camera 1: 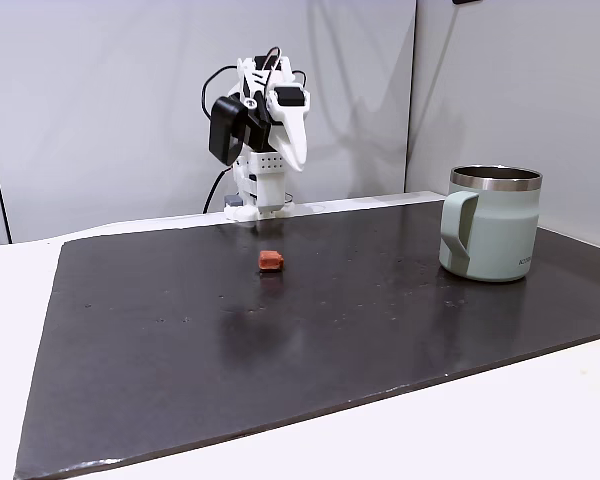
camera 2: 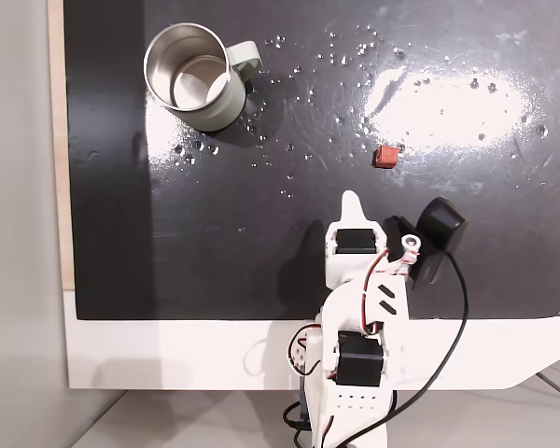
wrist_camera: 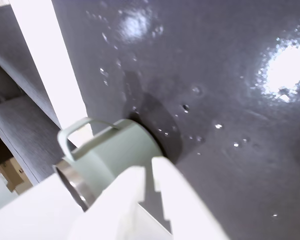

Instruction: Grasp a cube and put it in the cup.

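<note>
Sage-green cup (camera 2: 194,86) upright at far left of the overhead fixed view, steel rim up, handle toward the right, interior bare; standing on dark glossy mat (camera 2: 261,205) speckled with small bright droplets. Reddish-brown cube (camera 2: 385,157) further right on the mat, well apart from the cup, lying loose just ahead of the arm. White arm (camera 2: 359,308) folded over its base at the mat's near edge, gripper (camera 2: 352,201) pointing toward the cube, nothing held. Side fixed view, left to right: arm (camera 1: 260,130) upright at the back, gripper (camera 1: 296,160) hanging downward above the mat; cube (camera 1: 271,260) in front of the base; cup (camera 1: 492,224) at far right. Wrist view: cup (wrist_camera: 107,155) at lower left, white fingers (wrist_camera: 135,192) close together, only a narrow gap between them, empty.
</note>
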Robot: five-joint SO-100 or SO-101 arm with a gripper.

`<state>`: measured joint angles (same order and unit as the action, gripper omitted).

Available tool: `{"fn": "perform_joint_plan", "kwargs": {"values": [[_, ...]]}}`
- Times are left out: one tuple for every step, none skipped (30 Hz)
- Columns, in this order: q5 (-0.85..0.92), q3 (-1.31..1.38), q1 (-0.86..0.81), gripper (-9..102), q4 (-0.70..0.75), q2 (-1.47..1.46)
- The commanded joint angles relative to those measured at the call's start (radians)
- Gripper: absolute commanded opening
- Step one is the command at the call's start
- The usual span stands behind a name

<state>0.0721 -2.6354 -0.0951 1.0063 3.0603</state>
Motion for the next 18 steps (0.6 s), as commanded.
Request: {"fn": "perform_joint_plan", "kwargs": {"values": [[0.008,0.178,-0.029,0,0.009,-0.117],[0.005,0.216,-0.035,0,0.011,-0.158],[0.003,0.247,-0.041,0,0.011,-0.193],[0.002,0.276,-0.046,0,0.009,-0.224],[0.002,0.304,-0.049,0,0.008,-0.253],[0.002,0.331,-0.054,0,0.008,-0.282],[0.002,0.357,-0.057,0,0.008,-0.308],[0.002,0.383,-0.061,0,0.008,-0.337],[0.002,0.408,-0.064,0,0.008,-0.367],[0.002,0.433,-0.067,0,0.008,-0.4],[0.002,0.457,-0.072,0,0.008,-0.434],[0.0,0.482,-0.077,0,0.008,-0.469],[-0.002,0.506,-0.081,0,0.008,-0.508],[-0.005,0.532,-0.086,0,0.011,-0.545],[-0.006,0.558,-0.092,0,0.014,-0.583],[-0.008,0.584,-0.097,0,0.017,-0.621],[-0.009,0.607,-0.101,0,0.02,-0.655],[-0.009,0.63,-0.106,0,0.023,-0.686]]}}
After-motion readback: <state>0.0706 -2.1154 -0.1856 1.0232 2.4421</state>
